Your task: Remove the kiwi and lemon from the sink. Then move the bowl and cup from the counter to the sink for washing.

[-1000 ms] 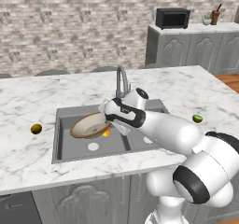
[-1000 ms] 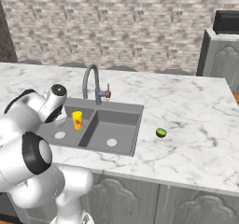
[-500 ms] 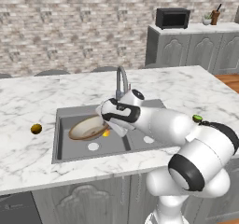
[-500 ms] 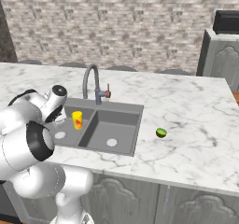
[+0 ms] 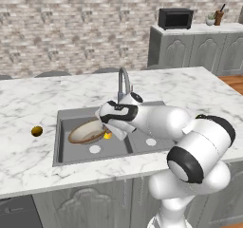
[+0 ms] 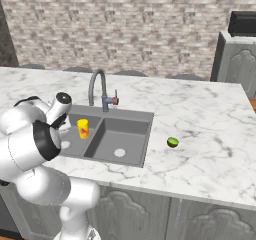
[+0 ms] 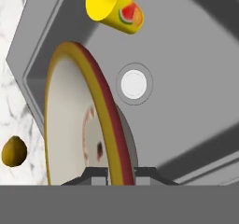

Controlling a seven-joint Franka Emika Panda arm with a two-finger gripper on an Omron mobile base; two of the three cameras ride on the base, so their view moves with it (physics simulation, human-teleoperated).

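Tan bowl (image 7: 79, 125), jaws on rim, now lower inside sink (image 5: 118, 148).

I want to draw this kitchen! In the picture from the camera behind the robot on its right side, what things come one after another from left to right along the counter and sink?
Yellow cup → steel faucet → right basin's round drain → green fruit on the counter.
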